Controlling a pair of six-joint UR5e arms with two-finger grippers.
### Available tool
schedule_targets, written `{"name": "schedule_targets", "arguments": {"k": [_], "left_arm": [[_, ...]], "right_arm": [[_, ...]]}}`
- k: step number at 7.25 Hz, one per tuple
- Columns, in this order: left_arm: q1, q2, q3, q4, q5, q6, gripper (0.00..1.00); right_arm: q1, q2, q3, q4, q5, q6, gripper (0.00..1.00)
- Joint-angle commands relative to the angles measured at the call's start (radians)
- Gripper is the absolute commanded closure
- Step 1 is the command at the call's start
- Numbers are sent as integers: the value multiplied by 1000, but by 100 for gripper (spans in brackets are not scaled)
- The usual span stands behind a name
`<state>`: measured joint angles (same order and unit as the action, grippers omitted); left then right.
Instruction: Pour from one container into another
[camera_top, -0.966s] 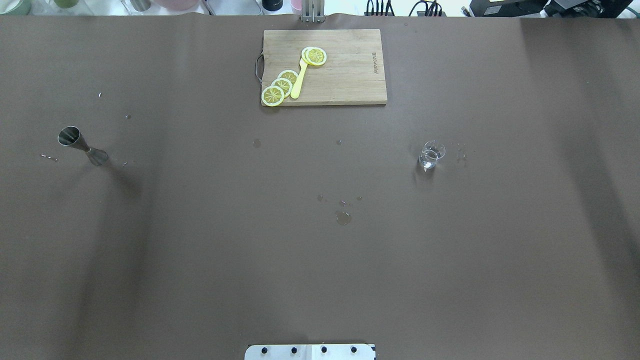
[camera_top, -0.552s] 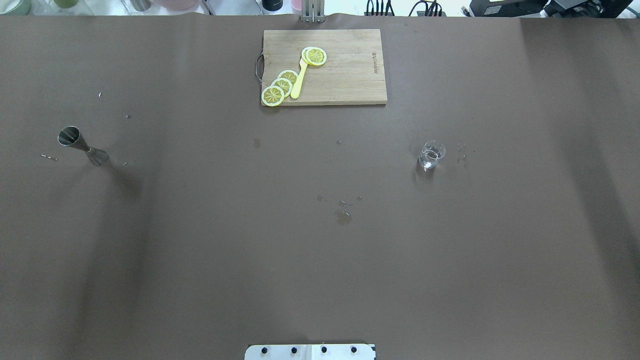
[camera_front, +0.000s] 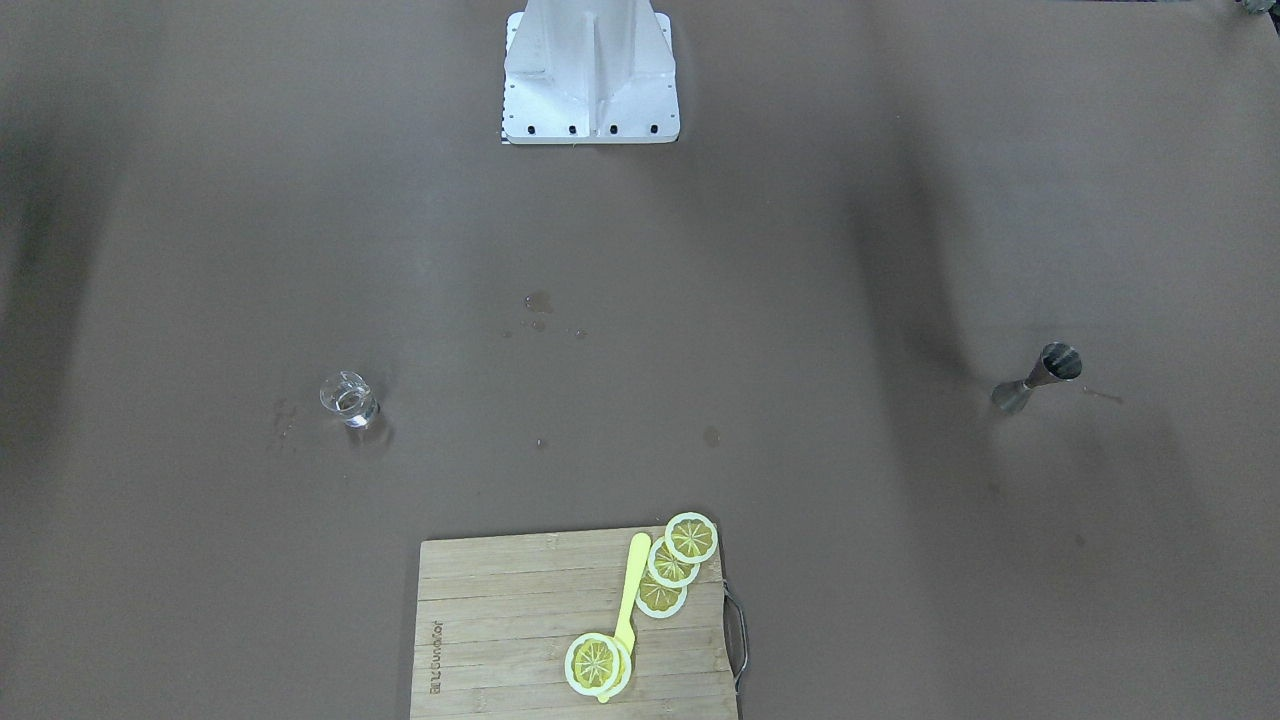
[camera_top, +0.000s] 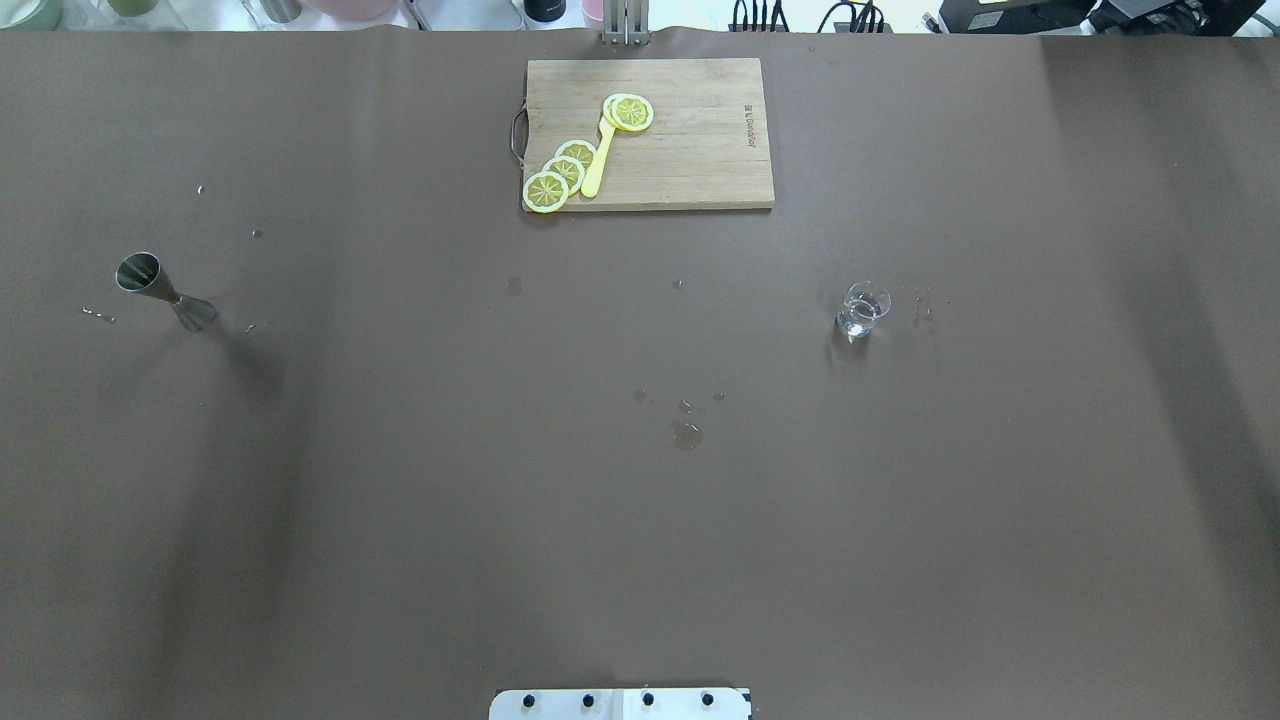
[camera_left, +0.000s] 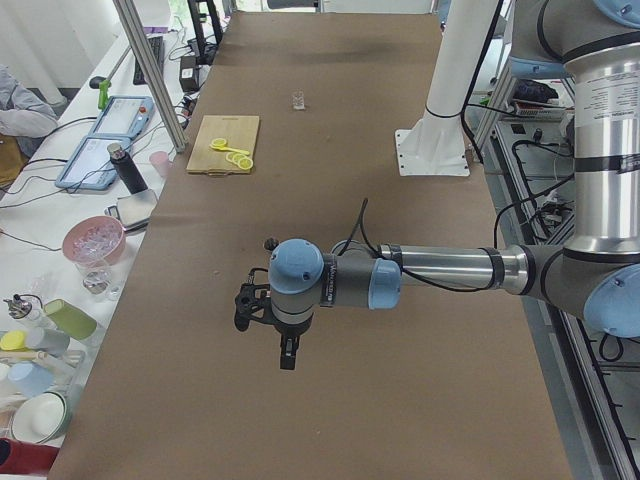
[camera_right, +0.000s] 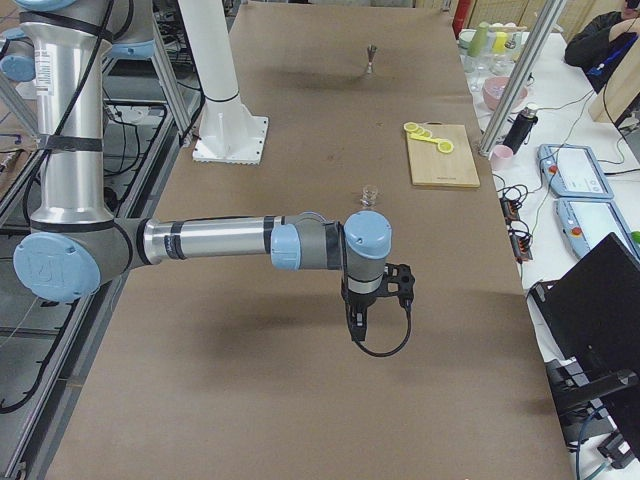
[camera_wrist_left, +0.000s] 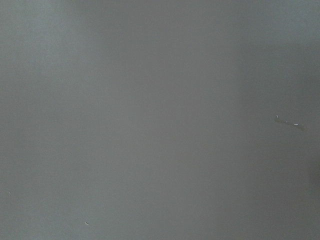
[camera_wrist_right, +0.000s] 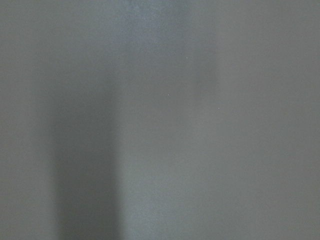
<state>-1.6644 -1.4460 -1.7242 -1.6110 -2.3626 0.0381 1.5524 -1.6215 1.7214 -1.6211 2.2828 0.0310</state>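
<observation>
A steel jigger (camera_top: 165, 290) stands on the table's left side, also seen in the front view (camera_front: 1040, 375). A small clear glass (camera_top: 862, 308) with a little liquid stands on the right side, the same glass (camera_front: 346, 398) in the front view. Neither gripper shows in the overhead or front views. My left gripper (camera_left: 287, 355) hangs above bare table in the exterior left view. My right gripper (camera_right: 357, 325) hangs short of the glass (camera_right: 371, 193) in the exterior right view. I cannot tell whether either one is open or shut. Both wrist views show only brown table.
A wooden cutting board (camera_top: 690, 150) with lemon slices (camera_top: 560, 172) and a yellow knife (camera_top: 598, 160) lies at the far middle. Small wet spots (camera_top: 686, 434) mark the table centre. The robot's base plate (camera_top: 620, 703) sits at the near edge.
</observation>
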Motion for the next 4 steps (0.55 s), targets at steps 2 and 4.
{"name": "schedule_targets", "arguments": {"k": [2, 4], "left_arm": [[-6, 9, -1, -35, 14, 3, 1], [6, -32, 52, -56, 92, -4, 1]], "right_arm": [[0, 0, -3, 1, 0, 0, 0], [0, 14, -2, 1, -11, 1, 0]]}}
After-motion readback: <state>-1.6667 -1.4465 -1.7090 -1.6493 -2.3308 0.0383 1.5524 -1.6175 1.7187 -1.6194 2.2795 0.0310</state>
